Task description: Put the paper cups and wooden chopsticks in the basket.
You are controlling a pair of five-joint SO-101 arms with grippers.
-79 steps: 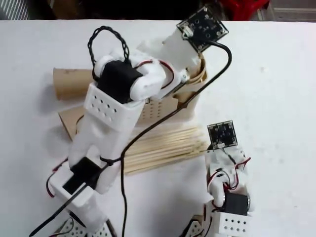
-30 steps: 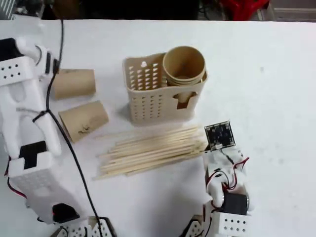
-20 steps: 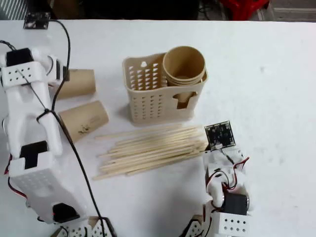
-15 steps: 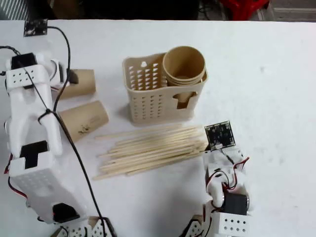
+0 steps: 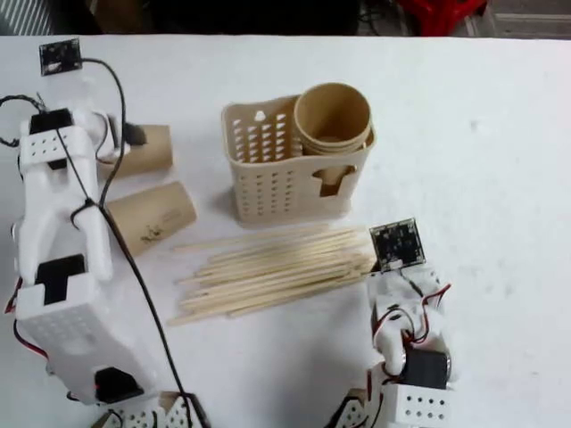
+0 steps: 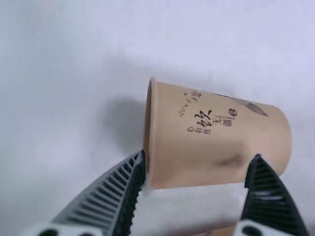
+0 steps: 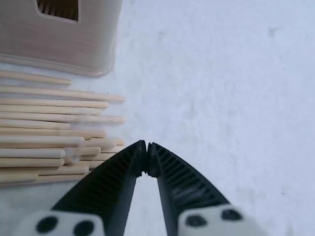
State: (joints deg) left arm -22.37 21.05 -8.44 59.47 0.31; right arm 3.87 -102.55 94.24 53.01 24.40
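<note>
A stack of paper cups [image 5: 332, 116] is already standing in the cream perforated basket [image 5: 277, 178], at its 3 o'clock end. Two more are lying on their sides on the white table [image 5: 482, 134], out at the basket's 9 o'clock. The far cup [image 5: 147, 149] and the near cup [image 5: 156, 217] are just beside each other. The wooden chopsticks [image 5: 277, 272] sit in a loose pile at the basket's 6 o'clock, pretty close to it. The left hand [image 6: 197, 162] is spread wide open, straddling the far cup, one tip by the rim and the other toward the base. The right hand [image 7: 147, 147] is clenched on nothing, parked just beside the 3 o'clock end of the chopsticks.
</note>
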